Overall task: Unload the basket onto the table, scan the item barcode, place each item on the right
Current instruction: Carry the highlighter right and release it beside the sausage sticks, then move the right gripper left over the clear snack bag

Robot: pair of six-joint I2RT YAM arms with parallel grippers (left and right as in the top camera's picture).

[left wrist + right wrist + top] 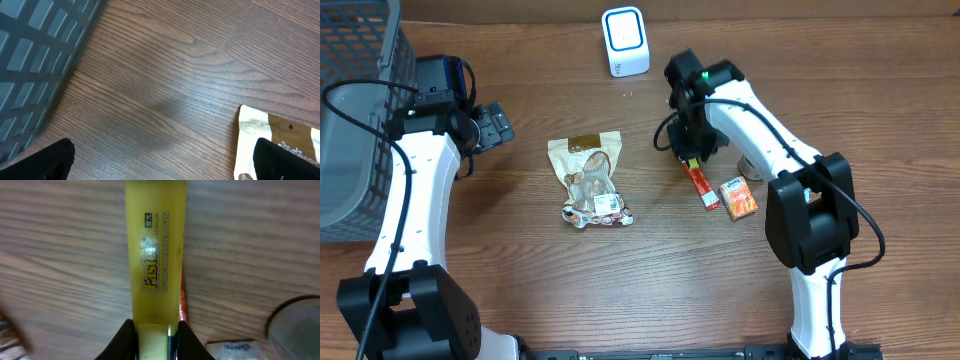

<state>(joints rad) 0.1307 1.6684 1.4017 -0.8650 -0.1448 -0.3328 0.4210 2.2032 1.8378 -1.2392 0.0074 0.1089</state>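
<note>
A yellow marker pen [155, 255] with black lettering is clamped between the black fingers of my right gripper [155, 337], which is shut on it just above the table. From overhead that gripper [691, 150] hangs right of centre, with only the pen's yellow end [692, 160] showing below it. The white scanner [625, 41] with a blue ring stands at the back centre, well apart from the pen. My left gripper [496, 125] is open and empty at the left, its fingers wide above bare wood [165, 167]. A barcode shows on the tan snack bag in the overhead view.
A red stick-shaped packet [705, 188] and a small orange box [738, 197] lie just below the right gripper. A tan snack bag [590, 180] lies at the centre. A grey mesh basket [355, 110] fills the far left. A clear round object [295, 325] sits right of the pen.
</note>
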